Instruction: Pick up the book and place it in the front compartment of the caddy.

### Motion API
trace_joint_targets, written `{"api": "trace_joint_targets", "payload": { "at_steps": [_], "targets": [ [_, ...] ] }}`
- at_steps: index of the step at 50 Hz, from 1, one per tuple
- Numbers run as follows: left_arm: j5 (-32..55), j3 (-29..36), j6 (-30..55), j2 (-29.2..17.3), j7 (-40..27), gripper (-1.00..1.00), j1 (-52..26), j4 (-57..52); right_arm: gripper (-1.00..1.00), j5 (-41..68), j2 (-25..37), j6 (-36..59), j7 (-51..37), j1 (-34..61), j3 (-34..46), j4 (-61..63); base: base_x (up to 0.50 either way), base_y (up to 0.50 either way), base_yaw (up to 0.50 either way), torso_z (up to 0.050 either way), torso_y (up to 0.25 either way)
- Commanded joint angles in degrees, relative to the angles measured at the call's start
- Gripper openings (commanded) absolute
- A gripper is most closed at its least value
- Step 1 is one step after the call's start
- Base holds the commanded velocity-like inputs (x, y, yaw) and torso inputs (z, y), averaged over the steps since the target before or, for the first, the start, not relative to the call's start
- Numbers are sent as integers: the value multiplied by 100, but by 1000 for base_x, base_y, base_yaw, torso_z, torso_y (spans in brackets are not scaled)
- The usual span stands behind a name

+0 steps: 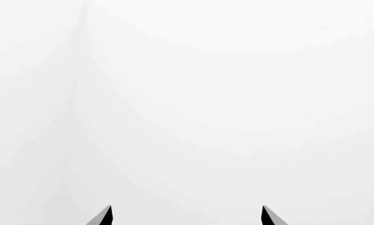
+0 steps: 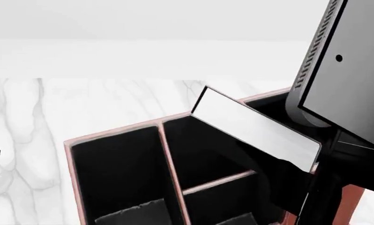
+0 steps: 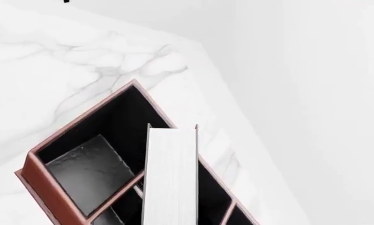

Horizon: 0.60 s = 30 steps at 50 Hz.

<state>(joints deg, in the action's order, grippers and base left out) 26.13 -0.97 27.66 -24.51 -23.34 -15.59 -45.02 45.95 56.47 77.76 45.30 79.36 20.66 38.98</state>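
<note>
The book (image 2: 256,131) hangs tilted in the air over the caddy (image 2: 115,130), its white page edges facing up. My right gripper (image 2: 304,174) is shut on the book's lower end; its fingers are dark and mostly hidden. In the right wrist view the book (image 3: 171,173) runs out from the camera over the caddy (image 3: 46,187), covering the middle cells. The front compartment (image 2: 205,150) lies open under the book's lower edge, beside a thin crosswise divider (image 2: 218,183). My left gripper (image 1: 187,215) is open, facing only blank white.
The caddy stands on a white marble table (image 2: 24,122), whose far edge (image 3: 237,117) runs close behind the caddy. A long full-length cell (image 2: 118,168) fills the caddy's left side. My right arm (image 2: 353,70) looms at the upper right.
</note>
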Motion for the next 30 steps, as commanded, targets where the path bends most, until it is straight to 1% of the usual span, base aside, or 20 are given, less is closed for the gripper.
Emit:
{"api": "trace_joint_targets", "payload": {
  "at_steps": [1,3,4,7,14,22,30],
  "targets": [
    [2,17,-24,-9,-9,100,-14,47,-100,-662,-33,-401,285,420,692,-315,0,0,0,0,0],
    [8,23,-20,-16,-5,100,-26,53,-100,-877,-128,-691,557,597,1023,-583,0,0,0,0,5],
    [11,21,-22,-20,-3,100,-28,54,-100,-1111,-202,-950,817,790,1334,-836,0,0,0,0,0],
    [14,3,-54,-25,2,100,15,47,-100,-1473,-301,-1284,1262,1131,1839,-1229,0,0,0,0,0],
    [15,13,-67,-31,-4,100,17,66,-100,-1989,-524,-1936,1986,1605,2502,-1959,0,0,0,0,1],
    [15,29,-70,-42,-18,100,13,64,-100,-2337,-757,-2390,2320,1882,2833,-2624,0,0,0,0,1],
    [34,30,-43,-66,-39,100,-5,46,-100,-2457,-989,-2867,2590,1971,2968,-3347,0,0,0,0,0]
  ]
}}
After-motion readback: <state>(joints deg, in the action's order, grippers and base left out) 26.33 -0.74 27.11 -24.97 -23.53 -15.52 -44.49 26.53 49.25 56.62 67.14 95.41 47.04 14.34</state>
